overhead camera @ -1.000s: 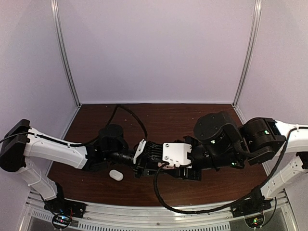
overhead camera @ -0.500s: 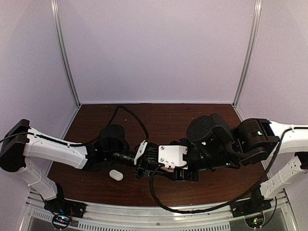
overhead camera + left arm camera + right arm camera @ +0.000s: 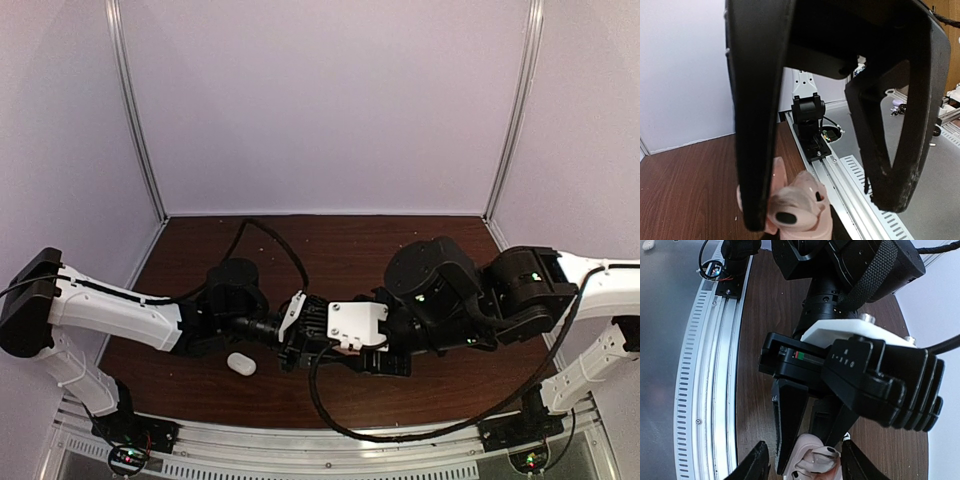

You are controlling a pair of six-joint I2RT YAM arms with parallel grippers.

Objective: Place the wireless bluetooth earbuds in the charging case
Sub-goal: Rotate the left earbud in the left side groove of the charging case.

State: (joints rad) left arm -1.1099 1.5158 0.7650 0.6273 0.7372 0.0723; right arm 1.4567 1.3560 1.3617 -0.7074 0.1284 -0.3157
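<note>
A pink charging case (image 3: 805, 220) stands open between my left gripper's (image 3: 821, 215) black fingers (image 3: 760, 150), its lid behind the left one. Two white earbuds (image 3: 790, 210) with black spots lie in its wells. In the right wrist view the case (image 3: 807, 452) and an earbud (image 3: 824, 458) show at the bottom, held by the left gripper (image 3: 812, 455). My right gripper (image 3: 804, 442) is open and empty, its fingertips (image 3: 760, 460) on either side of the case. In the top view both grippers, left (image 3: 305, 338) and right (image 3: 318, 352), meet at mid-table and hide the case.
A white oval case (image 3: 241, 364) lies on the brown table (image 3: 340, 240) just left of the grippers, near the front. The metal rail (image 3: 300, 440) runs along the near edge. A black cable (image 3: 330, 410) loops under the right arm.
The right arm has moved slightly left, keeping its gripper beside the left gripper and the case. The left arm and the white oval case have stayed put.
</note>
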